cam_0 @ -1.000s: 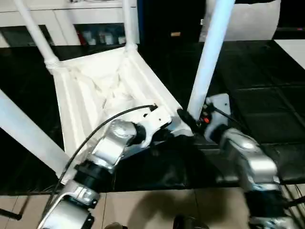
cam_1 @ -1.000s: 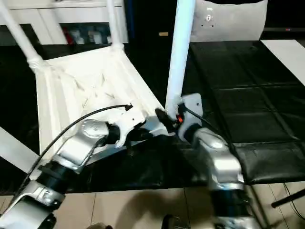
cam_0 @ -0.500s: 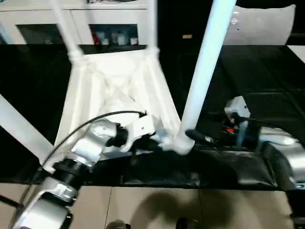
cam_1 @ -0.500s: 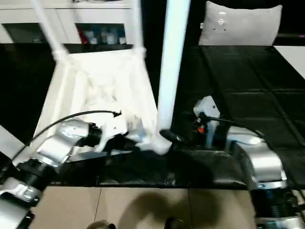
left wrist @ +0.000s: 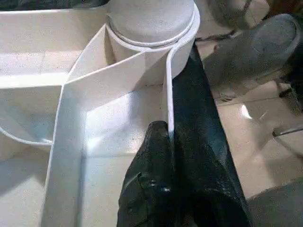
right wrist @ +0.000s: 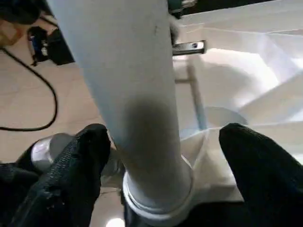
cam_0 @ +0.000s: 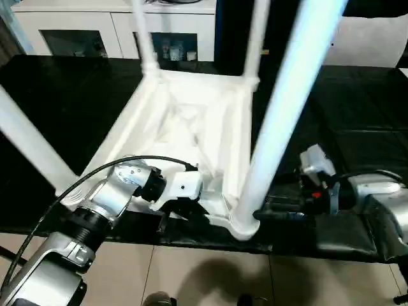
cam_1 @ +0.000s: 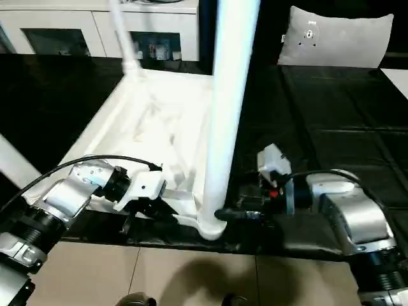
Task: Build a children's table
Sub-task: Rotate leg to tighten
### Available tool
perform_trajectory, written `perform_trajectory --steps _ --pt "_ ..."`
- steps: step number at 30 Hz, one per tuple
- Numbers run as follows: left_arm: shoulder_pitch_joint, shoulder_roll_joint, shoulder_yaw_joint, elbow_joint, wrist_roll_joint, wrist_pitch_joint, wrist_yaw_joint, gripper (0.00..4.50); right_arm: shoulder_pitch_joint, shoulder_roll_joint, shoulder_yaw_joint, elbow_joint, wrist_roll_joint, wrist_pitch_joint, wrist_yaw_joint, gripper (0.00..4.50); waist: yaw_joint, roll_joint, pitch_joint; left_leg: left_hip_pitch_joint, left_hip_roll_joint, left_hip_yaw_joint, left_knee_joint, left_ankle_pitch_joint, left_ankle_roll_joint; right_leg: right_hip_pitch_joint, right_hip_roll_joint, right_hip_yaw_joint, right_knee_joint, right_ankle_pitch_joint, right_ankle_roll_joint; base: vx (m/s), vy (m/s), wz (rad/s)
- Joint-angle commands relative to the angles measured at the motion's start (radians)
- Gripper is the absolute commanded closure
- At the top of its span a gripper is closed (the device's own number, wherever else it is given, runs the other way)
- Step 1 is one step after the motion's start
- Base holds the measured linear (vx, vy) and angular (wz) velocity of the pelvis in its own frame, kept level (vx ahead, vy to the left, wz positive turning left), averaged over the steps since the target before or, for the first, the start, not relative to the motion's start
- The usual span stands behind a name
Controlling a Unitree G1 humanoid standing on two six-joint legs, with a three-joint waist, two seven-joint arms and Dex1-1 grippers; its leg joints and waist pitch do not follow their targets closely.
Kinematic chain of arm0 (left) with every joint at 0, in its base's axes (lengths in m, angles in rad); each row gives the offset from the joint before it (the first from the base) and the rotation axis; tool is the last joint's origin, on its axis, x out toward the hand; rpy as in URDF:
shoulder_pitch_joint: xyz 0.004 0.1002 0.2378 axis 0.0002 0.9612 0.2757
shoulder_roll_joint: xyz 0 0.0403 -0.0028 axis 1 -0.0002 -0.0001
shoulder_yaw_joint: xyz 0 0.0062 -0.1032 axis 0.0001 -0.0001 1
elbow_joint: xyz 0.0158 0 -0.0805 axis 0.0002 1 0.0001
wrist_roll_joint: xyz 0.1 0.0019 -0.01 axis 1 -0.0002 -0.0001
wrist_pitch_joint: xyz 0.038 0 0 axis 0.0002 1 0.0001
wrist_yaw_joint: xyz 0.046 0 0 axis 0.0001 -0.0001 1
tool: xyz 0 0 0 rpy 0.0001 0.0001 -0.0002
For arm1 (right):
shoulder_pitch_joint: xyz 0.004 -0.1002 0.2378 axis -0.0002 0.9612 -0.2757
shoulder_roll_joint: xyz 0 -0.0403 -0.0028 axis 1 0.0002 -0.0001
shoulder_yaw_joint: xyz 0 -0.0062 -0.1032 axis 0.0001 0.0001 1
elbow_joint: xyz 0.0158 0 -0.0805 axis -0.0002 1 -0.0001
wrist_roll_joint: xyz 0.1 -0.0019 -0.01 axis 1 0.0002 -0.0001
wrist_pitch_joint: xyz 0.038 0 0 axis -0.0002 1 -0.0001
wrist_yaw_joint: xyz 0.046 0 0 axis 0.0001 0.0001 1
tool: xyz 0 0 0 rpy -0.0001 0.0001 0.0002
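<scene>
Table lies upside down on the black work surface, ribbed underside up, its near corner at about 6 o'clock from the top's middle, hanging over the surface's front edge. Four legs stand up from the corner sockets: the near leg rises from the near socket, two more stand at the far corners around 12 o'clock, and one slants off at 9 o'clock. By its look this is thin moulded plastic, so I judge it light, fairly stiff across the ribs, and smooth enough to slip under hard fingers; the legs would act as long levers on their sockets, so they are poor handles. Better holds seem to be the rim wall beside a socket, or a leg low down near its collar. The left gripper is pinched tight on the rim wall just beside the near socket (one finger inside the wall, one outside). The right gripper stands spread, its fingers either side of the near leg's base and not pressing it. Each socket is the only container here, and each one visible has a leg seated in it. A white cabinet stands behind.
</scene>
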Motion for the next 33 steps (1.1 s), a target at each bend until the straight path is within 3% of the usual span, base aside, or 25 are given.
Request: perform_trajectory --steps 1,8,15,18,19,21,24,25,27,28,29,30,31,32,33 --pt "-0.027 -0.009 -0.021 -0.012 -0.007 -0.032 -0.044 4.50 -0.022 0.003 0.020 0.019 -0.011 -0.009 0.012 0.85 -0.009 -0.019 -0.081 0.002 0.017 0.010 -0.069 -0.124 0.097 0.076 -0.046 0.052 -0.074 -0.430 -0.100 0.000 0.000 0.00" --pt "-0.034 -0.008 -0.021 0.008 -0.006 -0.053 -0.047 4.50 -0.038 0.007 0.052 0.043 -0.004 -0.001 0.048 1.44 -0.009 -0.021 -0.082 -0.002 0.016 0.010 -0.068 -0.110 0.105 0.077 -0.043 0.052 -0.070 -0.406 -0.102 0.000 0.000 0.00" --pt "-0.034 -0.004 -0.012 0.019 -0.006 -0.052 -0.042 4.50 -0.045 0.011 0.066 0.039 0.016 0.019 0.063 2.09 -0.011 -0.023 -0.078 0.001 0.016 0.010 -0.070 -0.128 0.095 0.076 -0.045 0.050 -0.077 -0.451 -0.083 0.000 0.000 0.00" --pt "-0.030 -0.010 -0.001 0.019 -0.009 -0.033 -0.023 4.50 -0.026 0.024 0.060 0.007 0.043 0.056 0.057 2.33 -0.011 -0.024 -0.077 0.001 0.016 0.009 -0.071 -0.130 0.093 0.075 -0.044 0.051 -0.078 -0.452 -0.081 0.000 0.000 0.00" --pt "-0.026 -0.019 0.009 0.017 -0.014 -0.005 -0.001 4.50 -0.012 0.038 0.053 -0.014 0.054 0.074 0.029 2.33 -0.011 -0.018 -0.077 0.002 0.017 0.008 -0.071 -0.130 0.092 0.075 -0.045 0.051 -0.077 -0.450 -0.083 0.000 0.000 0.00" --pt "-0.022 -0.034 0.024 0.012 -0.022 0.034 0.033 4.50 0.004 0.061 0.043 -0.034 0.065 0.091 -0.019 2.46 -0.012 -0.021 -0.076 0.001 0.017 0.009 -0.072 -0.132 0.088 0.075 -0.044 0.050 -0.079 -0.452 -0.082 0.000 0.000 0.00" --pt "-0.019 -0.054 0.039 0.002 -0.020 0.089 0.087 4.50 0.010 0.100 0.033 -0.036 0.047 0.111 -0.114 2.49 -0.018 -0.019 -0.073 0.001 0.012 0.008 -0.074 -0.149 0.075 0.076 -0.042 0.046 -0.085 -0.482 -0.067 0.000 0.000 0.00" --pt "-0.016 -0.073 0.050 -0.006 -0.016 0.132 0.133 4.50 0.012 0.139 0.025 -0.030 0.016 0.113 -0.209 2.50 -0.025 -0.015 -0.066 0.003 0.012 0.008 -0.075 -0.172 0.066 0.072 -0.041 0.044 -0.092 -0.510 -0.060 0.000 0.000 0.00" --pt "-0.013 -0.114 0.064 -0.019 -0.006 0.210 0.216 4.50 -0.002 0.229 -0.011 0.008 -0.026 0.125 -0.383 2.52 -0.042 -0.014 -0.056 0.014 0.002 0.007 -0.071 -0.238 0.038 0.066 -0.041 0.025 -0.113 -0.624 -0.024 0.000 0.000 0.00" --pt "-0.016 -0.148 0.076 -0.018 0.003 0.252 0.280 4.50 -0.010 0.275 -0.030 0.027 -0.051 0.134 -0.473 2.52 -0.063 -0.020 -0.053 0.007 -0.007 0.001 -0.064 -0.275 0.020 0.075 -0.038 0.003 -0.128 -0.695 0.032 0.000 0.000 0.00" --pt "-0.017 -0.160 0.080 -0.016 0.004 0.260 0.299 4.50 -0.012 0.286 -0.033 0.030 -0.060 0.135 -0.496 2.53 -0.082 -0.008 -0.054 0.021 -0.004 -0.005 -0.060 -0.312 0.020 0.077 -0.039 -0.020 -0.151 -0.721 0.067 0.000 0.000 0.00" --pt "-0.020 -0.175 0.085 -0.013 0.006 0.271 0.323 4.50 -0.014 0.300 -0.036 0.035 -0.071 0.136 -0.525 2.54 -0.108 0.001 -0.055 0.018 0.005 -0.013 -0.062 -0.342 0.031 0.093 -0.039 -0.038 -0.160 -0.688 0.080 -0.011 0.052 -0.09" --pt "-0.028 -0.216 0.097 -0.008 0.011 0.301 0.388 4.50 -0.020 0.338 -0.042 0.043 -0.102 0.140 -0.606 2.54 -0.119 0.005 -0.058 0.010 0.018 -0.022 -0.071 -0.355 0.035 0.106 -0.043 -0.037 -0.152 -0.642 0.074 0.000 0.000 0.00" --pt "-0.037 -0.255 0.106 -0.003 0.014 0.322 0.443 4.50 -0.027 0.372 -0.044 0.056 -0.135 0.138 -0.681 2.55 -0.134 0.018 -0.049 -0.010 0.056 -0.044 -0.102 -0.442 0.041 0.127 -0.038 -0.033 -0.119 -0.576 0.065 0.000 0.000 0.00" --pt "-0.037 -0.255 0.106 -0.003 0.014 0.322 0.443 4.50 -0.027 0.372 -0.044 0.056 -0.135 0.138 -0.681 2.57 -0.136 0.024 -0.050 -0.010 0.080 -0.057 -0.120 -0.507 0.039 0.138 -0.041 -0.016 -0.076 -0.507 0.049 0.000 0.000 0.00"
